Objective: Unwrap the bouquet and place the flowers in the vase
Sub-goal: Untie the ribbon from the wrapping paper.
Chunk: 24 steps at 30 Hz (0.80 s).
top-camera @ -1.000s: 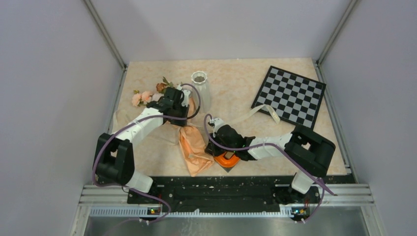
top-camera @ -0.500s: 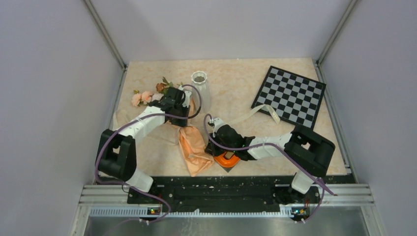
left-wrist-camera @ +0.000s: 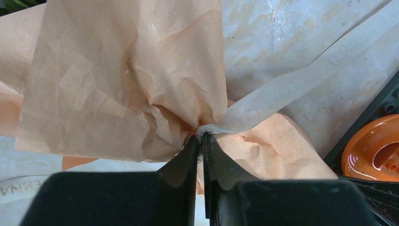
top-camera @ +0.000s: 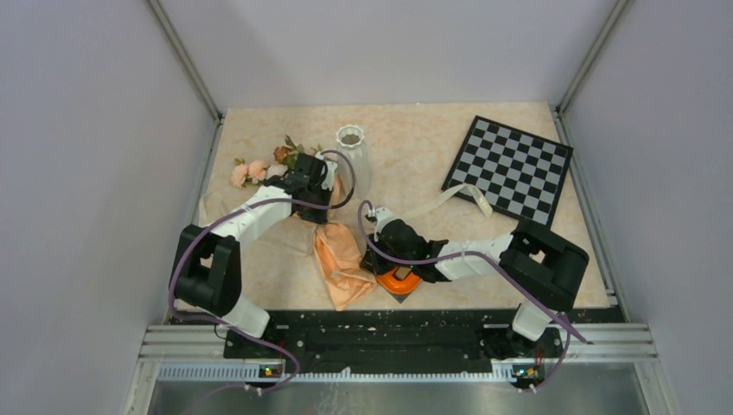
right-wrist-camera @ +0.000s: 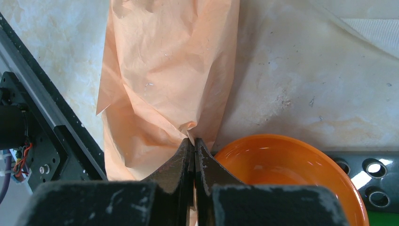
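**Both grippers on the bouquet near the table's near edge**

The bouquet (top-camera: 339, 251) lies on the left half of the table (top-camera: 415, 138). Its crumpled peach paper trails toward the middle of the near edge, and the flowers (top-camera: 258, 169) point at the far-left corner. The left gripper (left-wrist-camera: 201, 140) comes down on the cinched waist of the paper, its fingers almost together and nipping the cream ribbon (left-wrist-camera: 291, 84) right at the gather. The right gripper (right-wrist-camera: 192, 141) sits at the paper's lower end with its fingers fully together. A fold of paper meets their tips, but whether it is pinched cannot be told.

The vase (top-camera: 353, 154) stands upright just beside the left wrist, toward the far edge, and the bouquet's upper part passes close by its foot.

The tabletop is a glossy, beige, marble-patterned sheet. Plain pale grey walls (top-camera: 389, 52) close it in on three sides, with aluminium posts (top-camera: 186, 60) at the far corners.

The ribbon's loose tail runs rightward across the surface to a checkerboard (top-camera: 508, 169), which lies flat near the far-right corner. An orange ring (right-wrist-camera: 291, 174) on a black plate touches the paper's right side, directly beneath the right gripper. The left arm hides the middle of the bouquet from above.
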{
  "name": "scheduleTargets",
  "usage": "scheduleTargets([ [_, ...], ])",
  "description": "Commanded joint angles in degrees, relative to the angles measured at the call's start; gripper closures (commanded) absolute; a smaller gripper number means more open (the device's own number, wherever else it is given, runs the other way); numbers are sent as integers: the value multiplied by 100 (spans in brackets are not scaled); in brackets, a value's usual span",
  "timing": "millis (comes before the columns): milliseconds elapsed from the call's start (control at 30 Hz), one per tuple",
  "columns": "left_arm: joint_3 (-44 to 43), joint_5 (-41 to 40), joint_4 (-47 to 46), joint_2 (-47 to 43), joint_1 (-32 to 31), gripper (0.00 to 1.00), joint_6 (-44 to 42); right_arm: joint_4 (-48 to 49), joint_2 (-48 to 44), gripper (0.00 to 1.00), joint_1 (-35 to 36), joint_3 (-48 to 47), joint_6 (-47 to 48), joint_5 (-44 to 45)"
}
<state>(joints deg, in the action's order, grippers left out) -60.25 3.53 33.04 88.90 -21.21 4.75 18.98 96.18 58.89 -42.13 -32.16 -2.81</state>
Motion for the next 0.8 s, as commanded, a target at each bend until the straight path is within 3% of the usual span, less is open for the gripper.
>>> scheduleTargets([
  [0, -182, -63, 72, -45, -30, 92, 9, -74, 87, 100, 72, -199, 17, 142],
  [233, -70, -21, -151, -493, -32, 100, 78, -122, 119, 100, 70, -192, 1, 192],
  [767, 1, 540, -464, -942, -25, 100, 419, -253, 94, 100, 70, -235, 18, 237],
])
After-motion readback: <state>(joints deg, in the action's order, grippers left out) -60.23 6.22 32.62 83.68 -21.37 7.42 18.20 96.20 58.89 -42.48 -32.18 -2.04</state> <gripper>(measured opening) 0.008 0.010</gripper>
